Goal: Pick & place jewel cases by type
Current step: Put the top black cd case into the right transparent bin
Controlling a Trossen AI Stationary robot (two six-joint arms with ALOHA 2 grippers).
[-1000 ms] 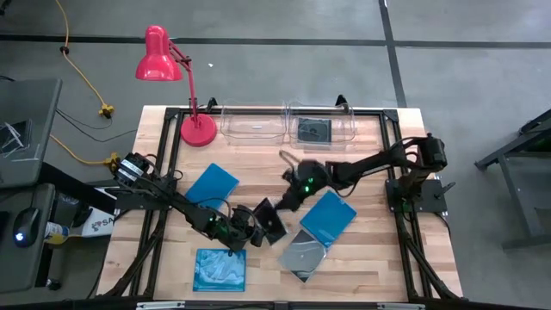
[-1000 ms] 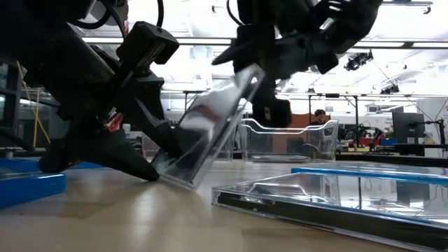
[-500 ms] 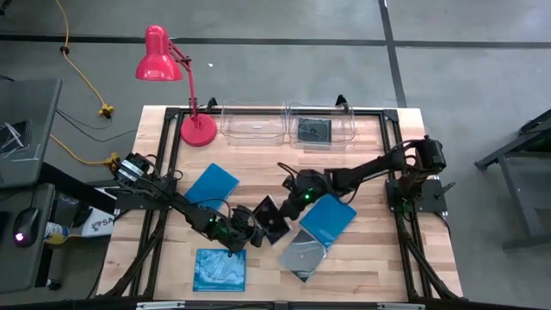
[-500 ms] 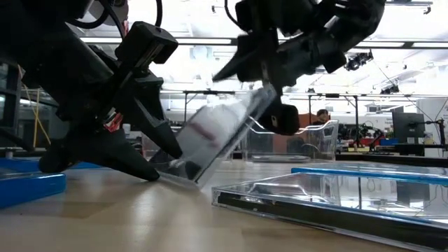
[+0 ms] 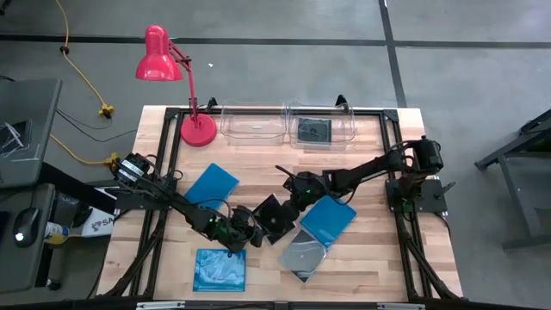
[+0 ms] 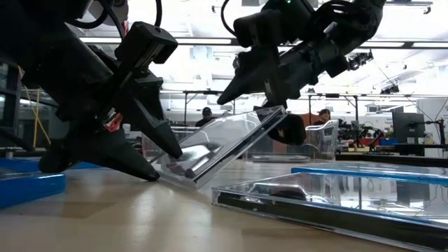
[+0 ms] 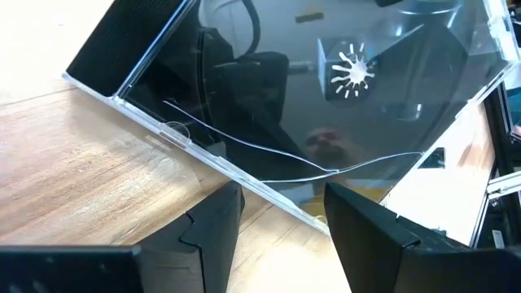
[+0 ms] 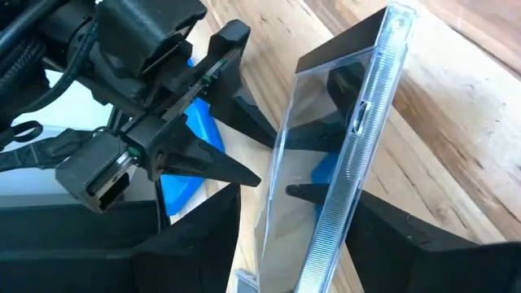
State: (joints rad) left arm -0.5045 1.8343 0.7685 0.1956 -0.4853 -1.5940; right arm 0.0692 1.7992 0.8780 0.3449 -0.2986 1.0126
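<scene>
Low view: left gripper (image 6: 164, 164) and right gripper (image 6: 269, 122), jaws apart, straddle tilted smoky jewel case (image 6: 220, 150).

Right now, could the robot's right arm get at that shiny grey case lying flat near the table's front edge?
Probably yes: the grey case lies uncovered, close to the right gripper, but those open fingers straddle the tilted case.

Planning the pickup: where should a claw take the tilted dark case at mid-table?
Probably by its raised free edge, coming from the right claw's side: the tilted dark case leans with its low edge on the table by the left claw.
</scene>
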